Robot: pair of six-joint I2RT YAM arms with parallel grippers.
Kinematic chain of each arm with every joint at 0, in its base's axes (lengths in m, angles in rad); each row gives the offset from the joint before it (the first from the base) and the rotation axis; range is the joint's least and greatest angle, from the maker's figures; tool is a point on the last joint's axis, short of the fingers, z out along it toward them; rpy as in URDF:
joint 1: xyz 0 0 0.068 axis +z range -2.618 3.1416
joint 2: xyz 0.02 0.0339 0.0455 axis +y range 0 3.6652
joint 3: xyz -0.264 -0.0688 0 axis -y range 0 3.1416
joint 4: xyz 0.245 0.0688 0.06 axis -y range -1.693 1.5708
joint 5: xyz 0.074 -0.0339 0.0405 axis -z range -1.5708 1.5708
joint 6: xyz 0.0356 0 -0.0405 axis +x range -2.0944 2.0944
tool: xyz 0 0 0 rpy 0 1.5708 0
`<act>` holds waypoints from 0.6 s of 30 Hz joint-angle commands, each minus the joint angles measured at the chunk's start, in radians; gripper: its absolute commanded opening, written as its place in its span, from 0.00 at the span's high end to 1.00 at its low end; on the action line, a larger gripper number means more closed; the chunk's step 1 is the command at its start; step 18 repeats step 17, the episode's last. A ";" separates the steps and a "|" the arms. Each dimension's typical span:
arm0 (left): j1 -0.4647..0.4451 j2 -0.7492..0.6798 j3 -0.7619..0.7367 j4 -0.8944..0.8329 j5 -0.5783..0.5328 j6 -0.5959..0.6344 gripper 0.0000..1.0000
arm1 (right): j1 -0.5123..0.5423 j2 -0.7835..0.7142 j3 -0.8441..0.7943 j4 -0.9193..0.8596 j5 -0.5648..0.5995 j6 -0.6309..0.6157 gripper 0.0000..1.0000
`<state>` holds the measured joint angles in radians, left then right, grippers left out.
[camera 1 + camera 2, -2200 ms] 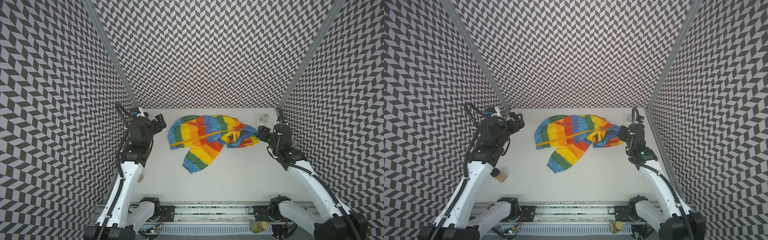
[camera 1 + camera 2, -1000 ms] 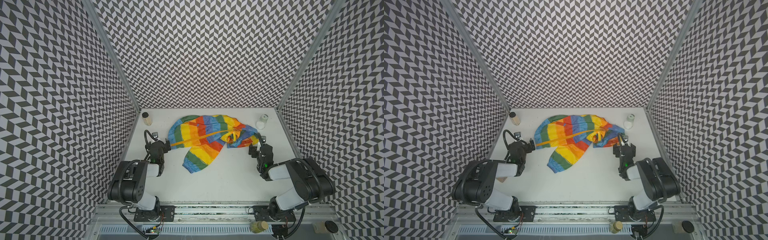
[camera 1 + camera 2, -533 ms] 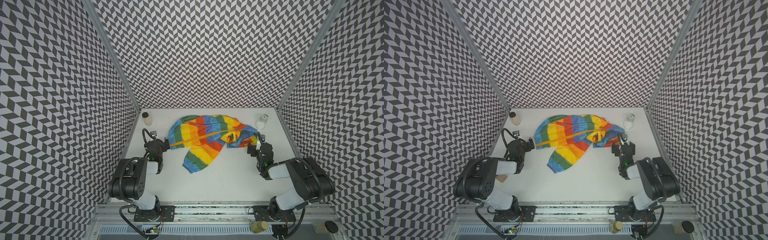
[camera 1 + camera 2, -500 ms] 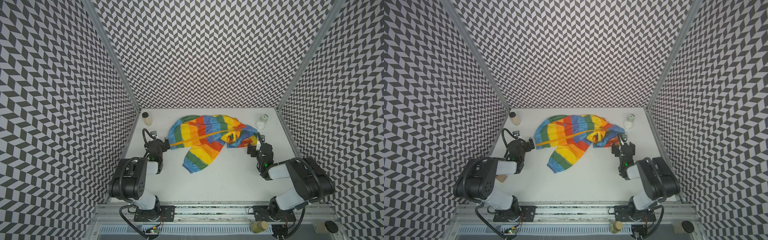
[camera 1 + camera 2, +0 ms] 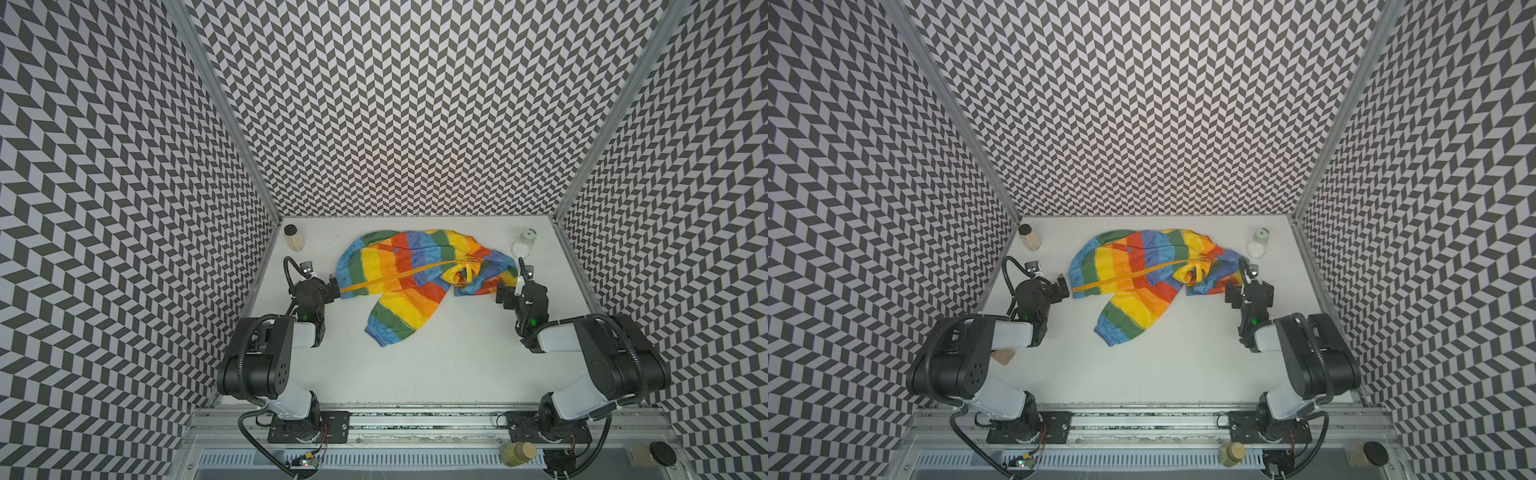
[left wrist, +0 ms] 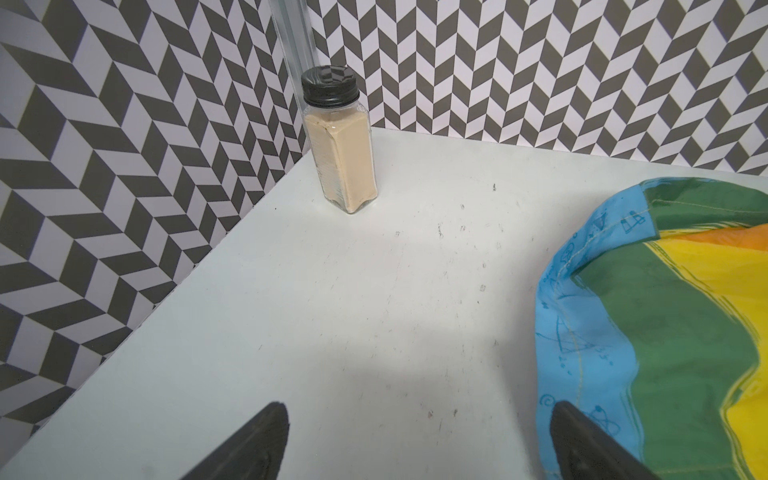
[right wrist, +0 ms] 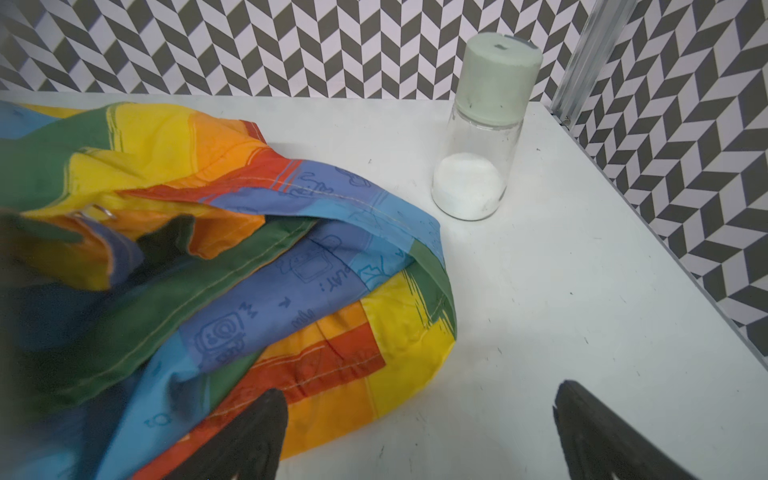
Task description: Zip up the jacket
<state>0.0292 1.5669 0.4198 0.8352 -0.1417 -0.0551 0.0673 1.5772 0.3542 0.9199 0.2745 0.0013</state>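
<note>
- The rainbow-striped jacket lies crumpled toward the back of the white table, between both grippers.
- Left gripper: jaws wide, holding nothing, just beside the jacket's blue edge.
- Right gripper: jaws wide, holding nothing, at the jacket's opposite end.

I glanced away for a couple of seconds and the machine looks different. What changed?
Both arms folded back toward the front rail. The left arm and right arm had been stretched out over the table; now their open jaws sit low beside the two ends of the jacket. Nothing was picked up. The jacket lies just as before.
</note>
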 commanded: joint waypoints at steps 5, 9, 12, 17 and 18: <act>0.010 -0.001 0.018 -0.011 0.011 -0.011 0.00 | 0.000 -0.007 0.032 0.010 0.015 -0.001 0.00; 0.009 -0.001 0.018 -0.011 0.011 -0.011 0.00 | 0.000 -0.002 0.035 0.011 0.014 -0.002 0.00; 0.010 0.000 0.020 -0.013 0.010 -0.011 0.00 | 0.000 0.006 0.051 -0.010 0.013 -0.001 0.00; 0.009 0.001 0.019 -0.015 0.011 -0.011 0.00 | 0.000 -0.005 0.031 0.012 0.013 -0.002 0.00; 0.009 0.001 0.019 -0.015 0.011 -0.011 0.00 | 0.000 -0.005 0.031 0.012 0.013 -0.002 0.00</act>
